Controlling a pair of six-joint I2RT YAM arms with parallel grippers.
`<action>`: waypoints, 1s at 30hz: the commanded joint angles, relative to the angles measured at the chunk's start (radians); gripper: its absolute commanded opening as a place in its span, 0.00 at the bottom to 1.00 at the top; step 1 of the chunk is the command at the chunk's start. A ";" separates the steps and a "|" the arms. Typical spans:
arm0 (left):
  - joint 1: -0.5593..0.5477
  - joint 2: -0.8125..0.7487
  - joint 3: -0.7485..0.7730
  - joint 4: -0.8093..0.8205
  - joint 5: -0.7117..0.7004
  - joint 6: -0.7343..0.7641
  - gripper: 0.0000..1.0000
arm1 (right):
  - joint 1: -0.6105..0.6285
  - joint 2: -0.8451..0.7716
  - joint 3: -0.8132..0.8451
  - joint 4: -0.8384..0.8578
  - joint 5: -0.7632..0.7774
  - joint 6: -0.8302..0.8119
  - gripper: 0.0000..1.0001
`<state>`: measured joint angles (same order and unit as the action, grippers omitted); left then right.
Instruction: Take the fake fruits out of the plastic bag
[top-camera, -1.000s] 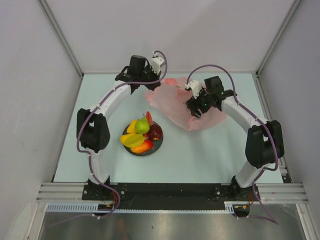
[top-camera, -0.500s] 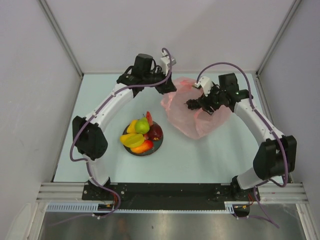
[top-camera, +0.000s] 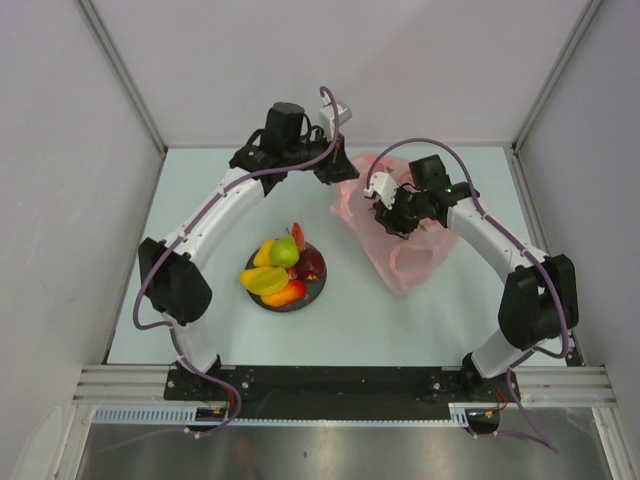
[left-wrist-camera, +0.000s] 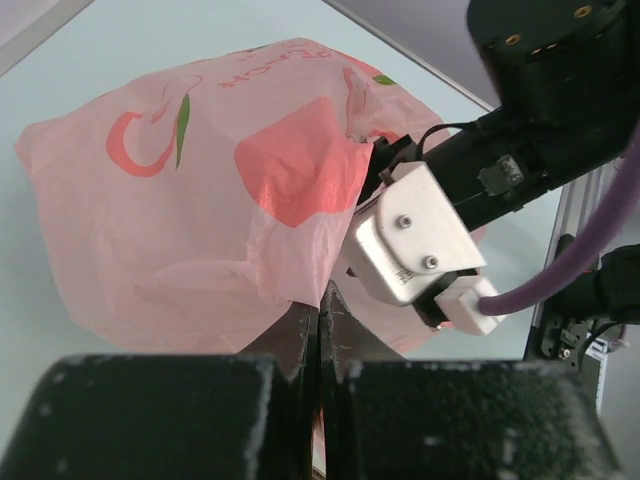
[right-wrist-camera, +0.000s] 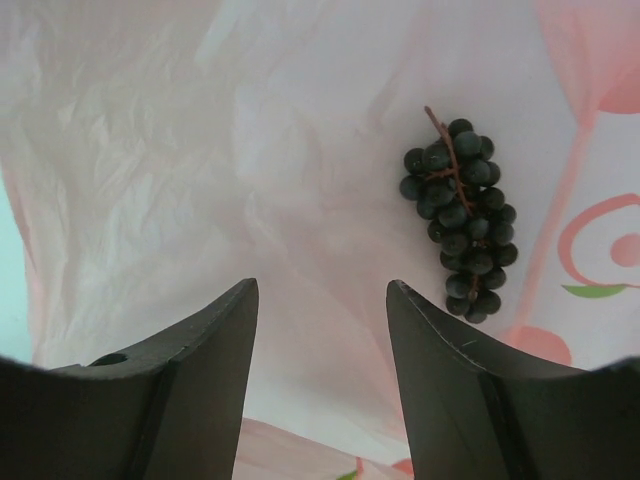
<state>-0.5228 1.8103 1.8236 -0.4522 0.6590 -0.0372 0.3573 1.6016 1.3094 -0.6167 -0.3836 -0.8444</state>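
Now the plastic bag (top-camera: 410, 255) lies on the desk (top-camera: 380, 320) between the two arms. Its long axis runs slantwise from the far-left corner down to a near-right tip. The left end effector (top-camera: 338, 176) is fully closed, pinching the far-left edge of the film. The right end effector (top-camera: 385, 215) sits over the middle of the bag with its fingers partly apart and nothing between them. In the right wrist view one bunch of grapes (right-wrist-camera: 460, 225) rests on the pink film just beyond the right finger. Its stem points up and left, and its long axis runs down and slightly right.

A second ago the bag spread wider and further left. It has since been drawn rightward and narrowed, and its tip now reaches nearer the arms' bases. The left arm has swung right with it. The plate's load looks unchanged.

There is one bag, one bunch of grapes and one dark plate (top-camera: 320, 290) left of the bag, well apart from it. The plate's heaped fake fruits (top-camera: 283, 268) comprise one pear (top-camera: 285, 251), one watermelon slice (top-camera: 297, 236), one dark red piece (top-camera: 311, 265), two yellow pieces (top-camera: 265, 280) and one red-orange piece (top-camera: 287, 294).
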 joint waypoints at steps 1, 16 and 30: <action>-0.003 -0.045 0.042 0.035 0.037 -0.056 0.00 | -0.014 -0.092 -0.022 0.017 0.003 -0.012 0.59; 0.000 -0.049 0.005 -0.002 0.083 -0.009 0.00 | 0.009 0.230 -0.081 0.587 0.264 0.034 0.73; 0.006 -0.115 -0.119 -0.020 0.036 0.023 0.00 | 0.019 0.429 0.014 0.624 0.264 -0.006 0.29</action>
<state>-0.5205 1.7660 1.7172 -0.4828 0.7040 -0.0425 0.3695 2.0274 1.2873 0.0143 -0.1139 -0.8494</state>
